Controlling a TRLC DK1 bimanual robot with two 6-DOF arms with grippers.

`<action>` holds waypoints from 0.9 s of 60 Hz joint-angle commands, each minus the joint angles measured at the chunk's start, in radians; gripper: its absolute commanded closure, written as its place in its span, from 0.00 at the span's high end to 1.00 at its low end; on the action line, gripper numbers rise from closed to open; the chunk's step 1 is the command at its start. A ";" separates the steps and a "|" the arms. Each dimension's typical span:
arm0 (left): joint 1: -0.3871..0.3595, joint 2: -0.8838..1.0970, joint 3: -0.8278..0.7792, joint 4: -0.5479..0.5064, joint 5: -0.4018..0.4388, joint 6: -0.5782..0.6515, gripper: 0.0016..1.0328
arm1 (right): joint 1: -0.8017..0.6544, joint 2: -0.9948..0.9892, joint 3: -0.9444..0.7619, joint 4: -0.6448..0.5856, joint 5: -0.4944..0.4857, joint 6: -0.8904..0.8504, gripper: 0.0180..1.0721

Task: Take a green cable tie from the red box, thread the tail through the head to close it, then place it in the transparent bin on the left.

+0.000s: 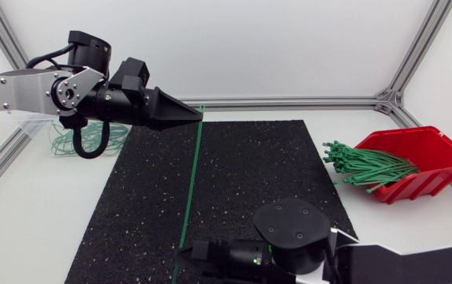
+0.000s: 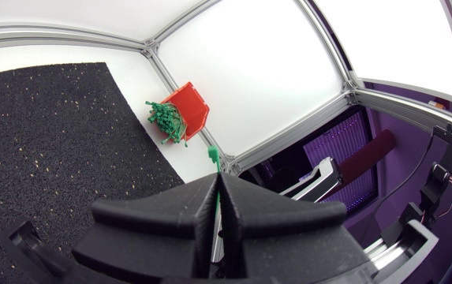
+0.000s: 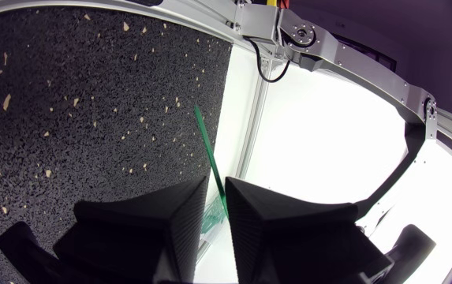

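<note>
Nearest the table's front edge, the right gripper [image 1: 183, 254] lies low over the black mat [image 1: 273, 166], its fingers slightly open around a single green cable tie [image 1: 190, 181], short of one end; the right wrist view shows the strap [image 3: 208, 150] caught in the narrow slot between them. From there the tie runs straight across the mat to the far side, where the left gripper [image 1: 196, 113] pinches the other end, fingers closed hard together with a sliver of green between them in the left wrist view [image 2: 218, 211]. The left gripper's end carries the head. Beyond the left arm stands the transparent bin [image 1: 35, 125], with looped ties [image 1: 68, 143] already inside. At the far right the red box [image 1: 423, 154] holds the remaining bundle of ties [image 1: 367, 167]. Assessment: pick-up is complete and threading is in hand but not begun, the strap being unbent. The next move calls for bringing the two ends together into a loop, one end probably regripped short of its tip, with tail and head slot closely aligned; slippage in either grip is the main risk
</note>
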State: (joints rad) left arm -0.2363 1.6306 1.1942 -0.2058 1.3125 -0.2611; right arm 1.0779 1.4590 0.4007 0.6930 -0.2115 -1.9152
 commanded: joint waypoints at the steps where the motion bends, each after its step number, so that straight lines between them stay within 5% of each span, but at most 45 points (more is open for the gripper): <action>1: -0.011 0.006 0.002 -0.010 0.013 0.011 0.04 | 0.001 -0.012 -0.031 0.017 0.006 0.001 0.23; 15: -0.012 0.006 0.004 -0.012 0.011 0.011 0.04 | 0.010 -0.015 -0.040 0.017 0.014 0.001 0.17; 19: -0.012 0.006 0.005 -0.014 0.011 0.011 0.04 | 0.010 -0.011 -0.039 0.017 0.014 -0.001 0.06; 54: -0.011 -0.028 -0.028 -0.012 0.004 0.026 0.04 | 0.014 -0.026 -0.017 0.079 0.003 0.300 0.05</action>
State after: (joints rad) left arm -0.2436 1.6295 1.1900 -0.2127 1.3109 -0.2600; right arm 1.0859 1.4563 0.3843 0.7567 -0.2054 -1.6997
